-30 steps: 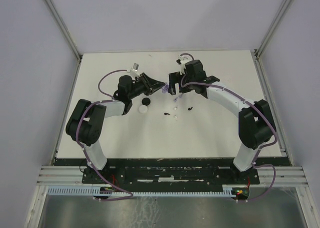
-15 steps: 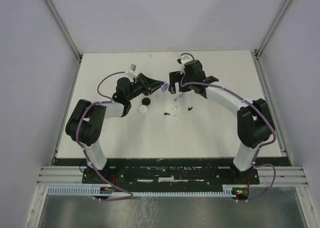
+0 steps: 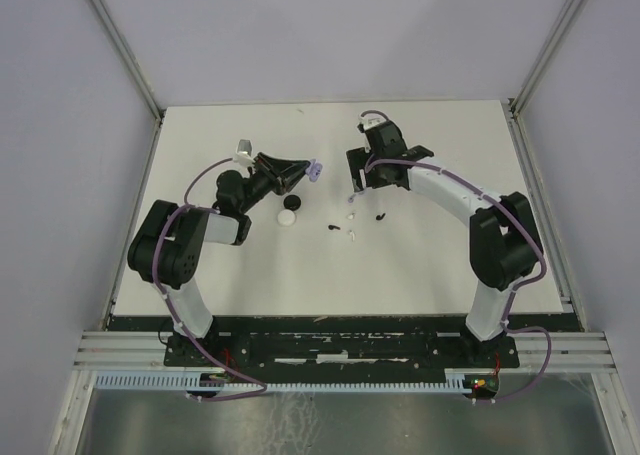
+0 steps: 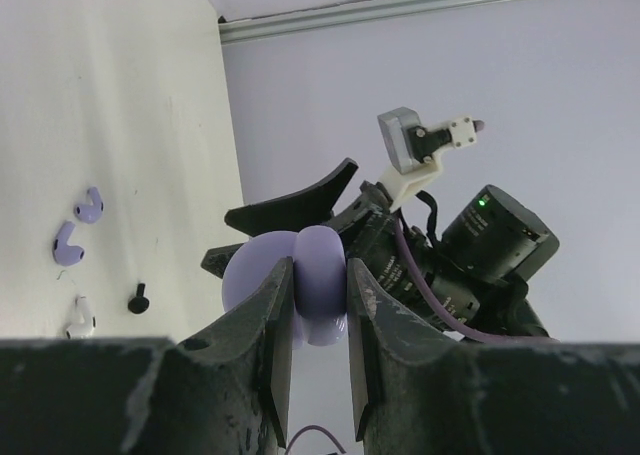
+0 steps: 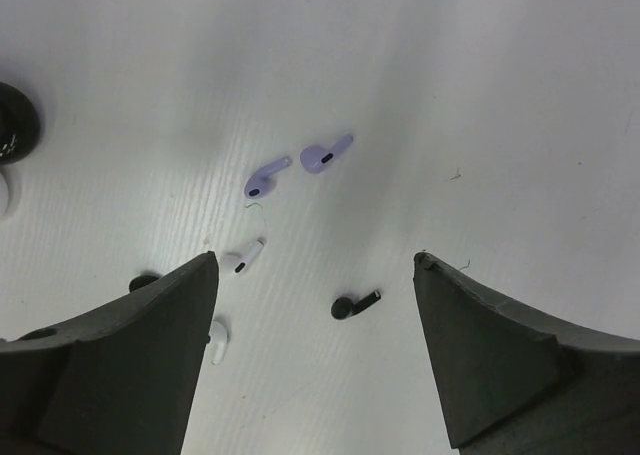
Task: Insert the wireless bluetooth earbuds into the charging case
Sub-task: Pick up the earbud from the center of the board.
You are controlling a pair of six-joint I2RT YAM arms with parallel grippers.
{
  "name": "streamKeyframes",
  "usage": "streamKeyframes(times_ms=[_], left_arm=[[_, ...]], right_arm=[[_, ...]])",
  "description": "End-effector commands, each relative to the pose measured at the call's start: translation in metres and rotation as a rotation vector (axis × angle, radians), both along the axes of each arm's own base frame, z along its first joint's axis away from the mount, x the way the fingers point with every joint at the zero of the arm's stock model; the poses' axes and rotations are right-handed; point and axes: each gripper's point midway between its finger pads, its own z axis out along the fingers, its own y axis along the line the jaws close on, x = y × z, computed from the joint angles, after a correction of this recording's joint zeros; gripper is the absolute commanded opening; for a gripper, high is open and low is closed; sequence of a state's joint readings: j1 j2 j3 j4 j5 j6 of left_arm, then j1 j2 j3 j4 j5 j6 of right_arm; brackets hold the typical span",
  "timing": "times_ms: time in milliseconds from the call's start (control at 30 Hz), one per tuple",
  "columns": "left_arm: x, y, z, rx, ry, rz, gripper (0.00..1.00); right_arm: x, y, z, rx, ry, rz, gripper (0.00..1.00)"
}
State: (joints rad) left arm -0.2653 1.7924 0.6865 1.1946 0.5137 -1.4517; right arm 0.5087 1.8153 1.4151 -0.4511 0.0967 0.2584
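My left gripper (image 3: pixel 308 172) is shut on the lilac charging case (image 4: pixel 300 271), held above the table; its two rounded halves show between the fingers (image 4: pixel 272 320). My right gripper (image 5: pixel 315 265) hangs open over the earbuds with nothing between its jaws. Below it lie two lilac earbuds (image 5: pixel 266 178) (image 5: pixel 326 155), two white ones (image 5: pixel 243 258) (image 5: pixel 217 340) and a black one (image 5: pixel 354 304). The top view shows a white earbud (image 3: pixel 352 216) and a black earbud (image 3: pixel 380 215) just in front of the right gripper (image 3: pixel 358 182). The left wrist view has the lilac pair (image 4: pixel 88 207) at far left.
A white puck (image 3: pixel 288 216) and a black puck (image 3: pixel 291 203) lie left of the earbuds, below the left gripper. Another black earbud (image 3: pixel 330 226) lies between them and the white ones. Grey walls close the table at back and sides.
The left gripper has drawn back to the left with the case, away from the right gripper. The right gripper has shifted slightly right and down, and stays open.
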Motion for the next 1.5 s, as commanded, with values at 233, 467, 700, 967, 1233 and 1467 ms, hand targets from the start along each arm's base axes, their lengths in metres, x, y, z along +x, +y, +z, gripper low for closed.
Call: streamKeyframes(times_ms=[233,467,700,967,1233,1467], left_arm=[[-0.003,0.005,0.020,-0.077,-0.057,0.006,0.03],[-0.004,0.005,0.017,-0.079,-0.054,0.003,0.03],[-0.005,0.005,0.016,-0.081,-0.051,0.002,0.03],[-0.006,0.007,0.013,-0.084,-0.044,0.002,0.03],[-0.003,0.009,0.016,-0.089,-0.046,0.002,0.03],[-0.001,0.010,0.016,-0.092,-0.042,0.001,0.03]], right_arm=[[0.016,-0.020,-0.012,-0.203,0.023,-0.001,0.86],[0.024,-0.028,-0.028,-0.309,0.047,0.052,0.88],[0.023,-0.022,-0.037,-0.298,0.052,0.094,0.88],[0.029,-0.023,-0.051,-0.335,0.069,0.090,0.88],[0.041,-0.021,-0.062,-0.352,0.066,0.083,0.89],[0.049,-0.015,-0.070,-0.351,0.069,0.087,0.88]])
